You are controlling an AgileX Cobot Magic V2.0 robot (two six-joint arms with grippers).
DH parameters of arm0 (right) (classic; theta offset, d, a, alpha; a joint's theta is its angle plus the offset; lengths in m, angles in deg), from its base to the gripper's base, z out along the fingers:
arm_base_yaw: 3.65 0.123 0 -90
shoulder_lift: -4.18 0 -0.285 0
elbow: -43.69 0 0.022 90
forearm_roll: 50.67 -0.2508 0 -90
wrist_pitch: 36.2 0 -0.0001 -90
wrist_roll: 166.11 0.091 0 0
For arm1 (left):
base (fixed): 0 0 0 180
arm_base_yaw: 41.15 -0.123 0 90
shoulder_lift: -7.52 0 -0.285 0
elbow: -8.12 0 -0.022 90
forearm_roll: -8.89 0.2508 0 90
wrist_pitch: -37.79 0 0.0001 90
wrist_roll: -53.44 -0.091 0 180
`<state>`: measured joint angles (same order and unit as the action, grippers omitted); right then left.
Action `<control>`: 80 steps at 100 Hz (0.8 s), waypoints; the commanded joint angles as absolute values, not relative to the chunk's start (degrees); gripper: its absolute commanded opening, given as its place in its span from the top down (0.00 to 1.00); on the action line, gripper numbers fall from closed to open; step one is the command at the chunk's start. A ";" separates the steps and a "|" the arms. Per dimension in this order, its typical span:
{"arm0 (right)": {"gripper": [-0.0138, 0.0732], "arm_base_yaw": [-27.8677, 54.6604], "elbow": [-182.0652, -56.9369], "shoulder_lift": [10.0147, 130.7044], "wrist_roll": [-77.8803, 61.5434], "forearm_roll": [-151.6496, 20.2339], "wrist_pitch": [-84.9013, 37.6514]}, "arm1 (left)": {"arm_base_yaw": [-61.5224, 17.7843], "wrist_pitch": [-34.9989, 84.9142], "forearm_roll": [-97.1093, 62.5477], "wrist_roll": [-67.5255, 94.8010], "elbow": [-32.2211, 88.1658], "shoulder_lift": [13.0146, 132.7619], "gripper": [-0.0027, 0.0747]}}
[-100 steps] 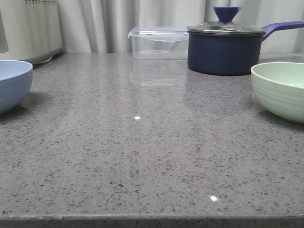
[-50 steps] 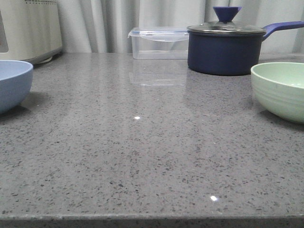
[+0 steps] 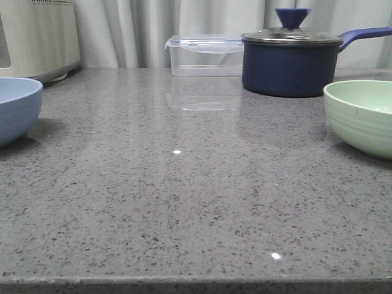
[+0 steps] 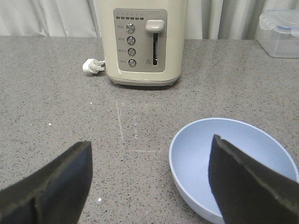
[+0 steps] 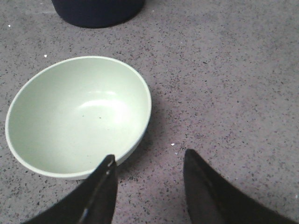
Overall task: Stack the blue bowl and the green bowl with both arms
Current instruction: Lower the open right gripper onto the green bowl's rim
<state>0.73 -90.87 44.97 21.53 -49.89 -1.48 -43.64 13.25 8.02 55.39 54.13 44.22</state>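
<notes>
The blue bowl (image 3: 17,110) stands at the far left of the grey counter, cut by the picture edge. In the left wrist view the blue bowl (image 4: 233,158) sits upright and empty, and my open left gripper (image 4: 150,154) hovers above, one finger over the bowl's inside, the other over bare counter. The green bowl (image 3: 361,116) stands at the far right. In the right wrist view the green bowl (image 5: 77,114) is empty, and my open right gripper (image 5: 148,161) hangs above the counter beside its rim. Neither gripper shows in the front view.
A navy lidded saucepan (image 3: 291,61) and a clear lidded box (image 3: 205,55) stand at the back. A cream toaster (image 4: 142,42) with its white plug (image 4: 93,66) stands behind the blue bowl, also at the back left in the front view (image 3: 37,37). The counter's front edge (image 3: 196,283) runs along the bottom.
</notes>
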 commanded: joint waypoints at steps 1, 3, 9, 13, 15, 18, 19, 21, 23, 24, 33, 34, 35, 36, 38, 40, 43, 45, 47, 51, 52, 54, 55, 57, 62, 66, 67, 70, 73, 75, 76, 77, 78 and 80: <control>0.44 0.31 -95.70 48.72 21.49 -49.65 -2.89 | -43.68 17.89 7.45 55.37 52.06 44.76 0.30; 0.44 0.31 -96.23 49.80 21.49 -49.65 -2.22 | -43.68 17.89 7.45 55.37 52.06 44.76 0.30; 0.44 0.31 -98.70 53.24 21.75 -49.65 -0.33 | -43.68 17.89 7.45 55.37 52.06 44.76 0.30; 0.44 0.31 -100.43 55.56 22.13 -49.65 0.78 | -43.68 17.89 7.45 55.37 52.06 44.76 0.30; 0.44 0.31 -101.32 56.29 22.24 -49.65 1.42 | -43.68 17.89 7.45 55.37 52.06 44.76 0.30; 0.44 0.31 -102.51 57.97 22.47 -49.65 2.42 | -43.68 17.89 7.45 55.37 52.06 44.76 0.30; 0.44 0.31 -102.82 58.31 22.53 -49.65 2.60 | -43.68 17.89 7.45 55.37 52.06 44.76 0.30; 0.44 0.31 -103.70 59.44 22.72 -49.65 3.12 | -43.68 17.89 7.45 55.37 52.06 44.76 0.30; 0.44 0.31 -104.60 60.59 23.03 -49.65 3.65 | -43.68 17.89 7.45 55.37 52.06 44.76 0.30; 0.44 0.31 -104.90 60.96 23.04 -49.65 3.83 | -43.68 17.89 7.45 55.37 52.06 44.76 0.30; 0.44 0.31 -108.84 65.69 24.09 -49.65 6.17 | -43.68 17.89 7.45 55.37 52.06 44.76 0.30; 0.44 0.31 -109.41 66.41 24.09 -49.65 6.41 | -43.68 17.89 7.45 55.37 52.06 44.76 0.30; 0.44 0.31 -109.71 66.78 24.09 -49.65 6.81 | -43.68 17.89 7.45 55.37 52.06 44.76 0.30; 0.44 0.31 -110.29 67.13 24.09 -49.65 7.00 | -43.68 17.89 7.45 55.37 52.06 44.76 0.30; 0.44 0.31 -110.85 68.20 24.09 -49.65 7.58 | -43.68 17.89 7.45 55.37 52.06 44.76 0.30; 0.44 0.31 -111.67 69.24 24.09 -49.65 8.13 | -43.68 17.89 7.45 55.37 52.06 44.76 0.30; 0.44 0.31 -113.01 70.58 24.09 -49.65 8.87 | -43.68 17.89 7.45 55.37 52.06 44.76 0.30; 0.44 0.31 -113.54 71.57 24.09 -49.65 9.47 | -43.68 17.89 7.45 55.37 52.06 44.76 0.30; 0.44 0.31 -114.54 72.93 24.09 -49.65 10.25 | -43.68 17.89 7.45 55.37 52.06 44.76 0.30; 0.44 0.31 -115.71 74.55 24.09 -49.65 11.18 | -43.68 17.89 7.45 55.37 52.06 44.76 0.30; 0.44 0.31 -115.94 74.87 24.09 -49.65 11.39 | -43.68 17.89 7.45 55.37 52.06 44.76 0.30; 0.44 0.31 -116.56 75.82 24.09 -49.70 11.90 | -43.68 17.89 7.45 55.37 52.06 44.76 0.30; 0.44 0.31 -116.96 76.44 24.09 -49.70 12.06 | -43.68 17.89 7.45 55.37 52.06 44.76 0.30; 0.44 0.31 -117.49 77.06 24.09 -49.76 12.52 | -43.68 17.89 7.45 55.37 52.06 44.76 0.30; 0.44 0.31 -118.61 79.40 24.09 -50.14 13.32 | -43.68 17.89 7.45 55.37 52.06 44.76 0.30; 0.44 0.31 -119.25 80.77 24.09 -50.67 13.86 | -43.68 17.89 7.45 55.37 52.06 44.76 0.30; 0.44 0.31 -119.46 81.30 24.09 -50.67 13.93 | -43.68 17.89 7.45 55.37 52.06 44.76 0.30; 0.44 0.31 -119.85 82.27 24.09 -50.67 14.23 | -43.68 17.89 7.45 55.37 52.06 44.76 0.30; 0.44 0.31 -120.07 83.19 24.09 -50.97 14.32 | -43.68 17.89 7.45 55.37 52.06 44.76 0.30; 0.44 0.31 -120.15 83.79 24.09 -50.97 14.32 | -43.68 17.89 7.45 55.37 52.06 44.76 0.30; 0.44 0.31 -120.23 84.16 24.09 -51.05 14.32 | -43.68 17.89 7.45 55.37 52.06 44.76 0.30; 0.44 0.31 -120.29 84.35 24.09 -51.05 14.32 | -43.68 17.89 7.45 55.37 52.06 44.76 0.30; 0.44 0.31 -120.29 84.55 24.09 -51.11 14.32 | -43.68 17.89 7.45 55.37 52.06 44.76 0.30; 0.44 0.31 -120.36 85.10 24.09 -51.21 14.25 | -43.68 17.89 7.45 55.37 52.06 44.76 0.30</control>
